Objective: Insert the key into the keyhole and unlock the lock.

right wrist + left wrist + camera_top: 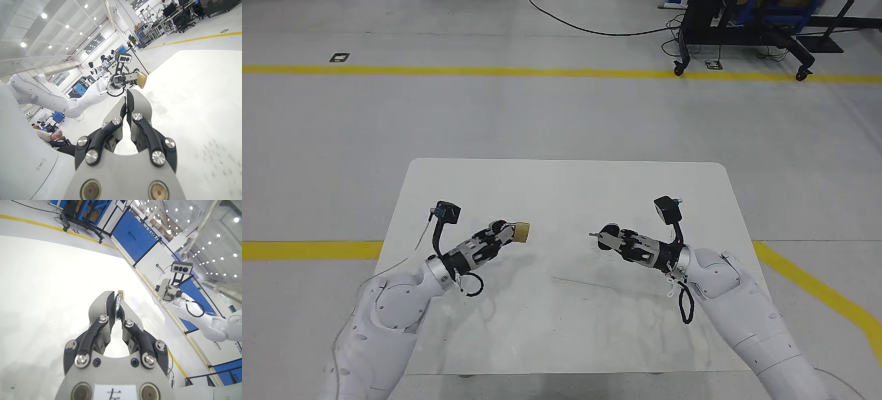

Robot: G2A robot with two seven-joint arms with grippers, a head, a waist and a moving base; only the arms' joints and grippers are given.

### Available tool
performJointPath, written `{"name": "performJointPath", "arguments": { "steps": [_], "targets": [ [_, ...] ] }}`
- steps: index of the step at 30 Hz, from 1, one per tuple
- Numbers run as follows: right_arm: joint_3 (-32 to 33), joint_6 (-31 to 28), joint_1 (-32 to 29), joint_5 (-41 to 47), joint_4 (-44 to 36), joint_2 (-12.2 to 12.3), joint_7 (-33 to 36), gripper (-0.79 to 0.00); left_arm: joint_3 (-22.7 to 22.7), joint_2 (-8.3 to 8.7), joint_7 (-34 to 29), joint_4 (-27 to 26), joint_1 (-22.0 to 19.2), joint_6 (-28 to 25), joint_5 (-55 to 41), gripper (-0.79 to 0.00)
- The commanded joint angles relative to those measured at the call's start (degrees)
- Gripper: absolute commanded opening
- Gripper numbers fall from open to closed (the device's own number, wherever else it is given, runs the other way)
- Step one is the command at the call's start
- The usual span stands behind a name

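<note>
One brass padlock [525, 233] and one key [593, 236] are in play, each held off the white table [572, 330] by its own arm, and the two are near each other but apart, with open air between them over the middle of the tabletop. The left gripper [510, 233] is clamped on the padlock: in the left wrist view its fingers [110, 308] pinch a silvery part, which I take for the shackle [117, 303], and the brass body sticks out beyond the fingertips towards the other arm. The right gripper [606, 238] is closed with its pads [130, 102] pressed together, and in the top view a thin metal tip pokes out of it towards the padlock; that tip is most likely the key, though it is too small to make out the blade. From the right wrist view the padlock [141, 79] hangs tilted, one end turned towards the right gripper; whether the dark mark on it is the keyhole I cannot tell. I judge the step in hand to be the lining-up before insertion: both things are grasped and nothing is yet in the keyhole. The next move calls for bringing the key tip straight onto the keyhole, blade in line with the slot, while the left arm holds the padlock steady; a small error in angle would make the tip skid off the brass. Counted: one padlock, one key, two grippers, one table.
</note>
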Motion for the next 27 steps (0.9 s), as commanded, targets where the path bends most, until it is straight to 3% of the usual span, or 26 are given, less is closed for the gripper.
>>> {"name": "performJointPath", "arguments": {
  "steps": [1, 6, 13, 19, 22, 27],
  "targets": [
    [0.0, 0.0, 0.0, 0.0, 0.0, 0.0, 0.0, -0.785, 0.0, 0.0, 0.0, 0.0, 0.0, 0.0, -0.1, -0.785],
    [0.0, 0.0, 0.0, 0.0, 0.0, 0.0, 0.0, -0.785, 2.9, -0.8, -0.8, 5.6, -1.6, -1.4, -15.2, -0.785],
    [-5.8, 2.3, 1.9, 2.4, -0.6, -2.1, -6.1, -0.785, 9.4, -2.25, -10.3, 17.3, -8.3, -9.5, -35.7, -0.785],
    [-12.1, 2.9, 8.1, 3.7, 3.7, -4.7, -8.9, -0.785, 14.1, -3.37, -19.4, 24.7, -13.1, -17.1, -44.6, -0.785],
    [-14.5, 2.5, 10.8, 4.5, 6.5, -6.0, -10.2, -0.785, 15.8, -3.7, -23.4, 26.7, -14.2, -18.9, -50.8, -0.785],
    [-17.1, 1.2, 14.6, 5.1, 10.8, -7.9, -11.8, -0.785, 17.2, -3.0, -23.2, 24.5, -13.8, -19.1, -50.6, -0.785]
  ]
}}
